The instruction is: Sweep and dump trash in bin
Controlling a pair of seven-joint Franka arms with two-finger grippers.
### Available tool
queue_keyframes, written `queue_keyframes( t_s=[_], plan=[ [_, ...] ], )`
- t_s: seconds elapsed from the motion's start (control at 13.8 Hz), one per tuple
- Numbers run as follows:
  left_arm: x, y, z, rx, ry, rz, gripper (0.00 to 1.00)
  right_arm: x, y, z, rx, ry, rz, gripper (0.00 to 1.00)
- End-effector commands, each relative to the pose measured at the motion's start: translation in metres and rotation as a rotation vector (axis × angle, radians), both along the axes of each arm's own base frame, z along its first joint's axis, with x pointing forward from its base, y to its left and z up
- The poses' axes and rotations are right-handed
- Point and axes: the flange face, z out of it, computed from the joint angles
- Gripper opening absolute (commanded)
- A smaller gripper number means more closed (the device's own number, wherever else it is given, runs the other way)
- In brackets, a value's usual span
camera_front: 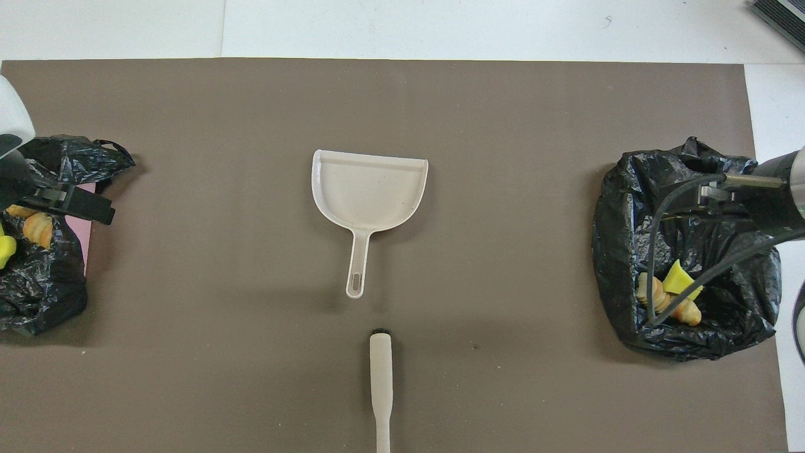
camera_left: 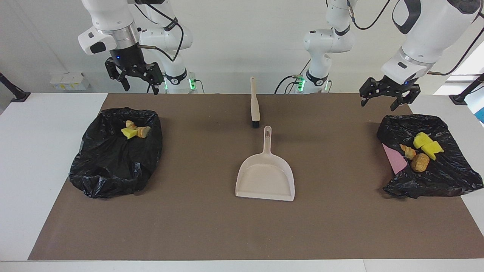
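Low in the middle of the facing view, a beige dustpan (camera_left: 265, 180) is laid flat on the brown mat (camera_left: 196, 226), handle pointed up the frame. At mid-height, a black bag (camera_left: 113, 162) is seen at the frame's left with three scraps of trash (camera_left: 135, 131) in its upper part. A second black bag (camera_left: 446, 177) at the right carries four more scraps (camera_left: 420, 151) beside a pink sheet (camera_left: 394, 160). Higher, at centre, a brush (camera_left: 255, 104) is laid just above the dustpan's handle, apart from it. At the upper left the right gripper (camera_left: 140, 87), and at the upper right the left gripper (camera_left: 379, 102), are held released and empty in the air, one above each bag.
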Motion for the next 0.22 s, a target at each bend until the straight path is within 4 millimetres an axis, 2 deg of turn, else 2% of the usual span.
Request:
queue_keyframes(
  t_s=[0.0, 0.14],
  plan=[
    [-0.0031, 0.0019, 0.0079, -0.002, -0.002, 0.000, 1.00, -0.0066, -0.0041, -0.0001, 0.004, 0.014, 0.017, 1.00],
    [-0.0037, 0.0019, 0.0086, -0.002, -0.002, 0.001, 1.00, -0.0066, -0.0041, -0.0001, 0.004, 0.014, 0.018, 1.00]
  ],
)
